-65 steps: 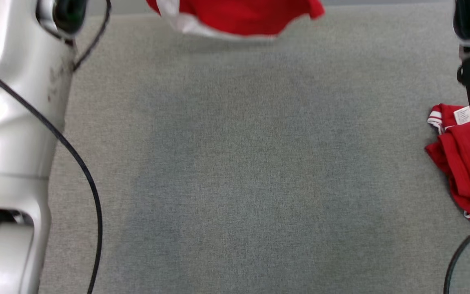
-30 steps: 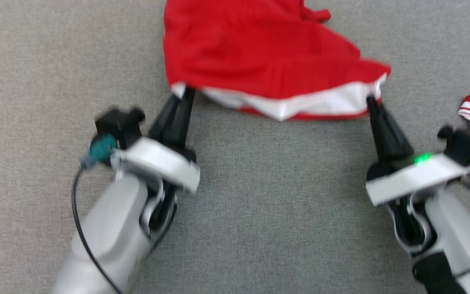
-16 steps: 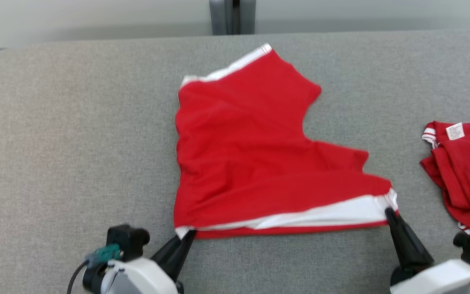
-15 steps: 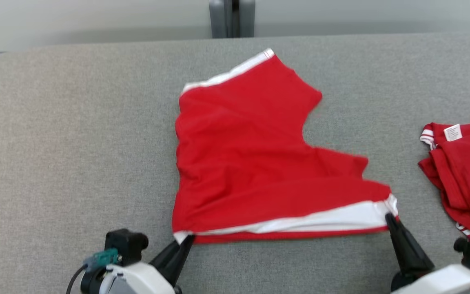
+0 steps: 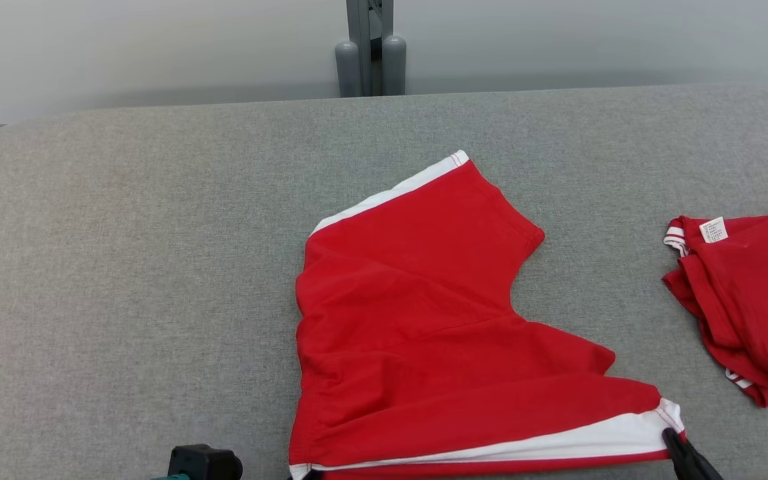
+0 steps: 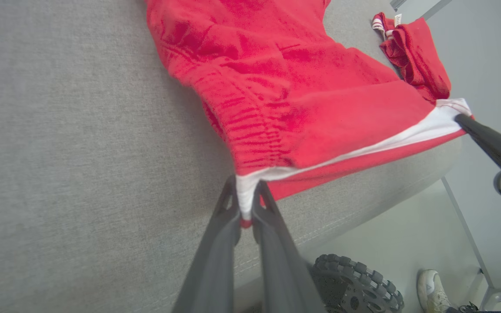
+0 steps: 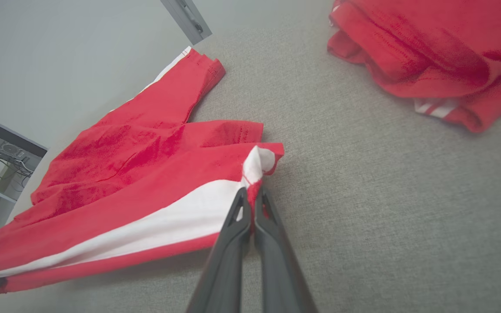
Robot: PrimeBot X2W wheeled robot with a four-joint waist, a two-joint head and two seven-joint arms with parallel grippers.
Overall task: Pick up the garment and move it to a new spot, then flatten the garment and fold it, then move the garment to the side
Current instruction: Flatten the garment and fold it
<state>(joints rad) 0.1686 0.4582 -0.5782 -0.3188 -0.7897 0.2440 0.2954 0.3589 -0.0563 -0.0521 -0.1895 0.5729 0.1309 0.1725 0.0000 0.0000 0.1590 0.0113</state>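
Shorts (red, white-banded) are lying seemingly creased; left gripper is clamping the 7 o'clock corner, right gripper the 5 o'clock.

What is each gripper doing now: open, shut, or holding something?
Left gripper: shut, holding the near left corner of the shorts.
Right gripper: shut, holding the near right corner of the shorts.

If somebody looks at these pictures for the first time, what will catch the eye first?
The bright red garment with a white band stands out, spread in the middle of the grey table. The left gripper and right gripper each pinch a near corner of it. A second red garment lies bunched at the table's right side.
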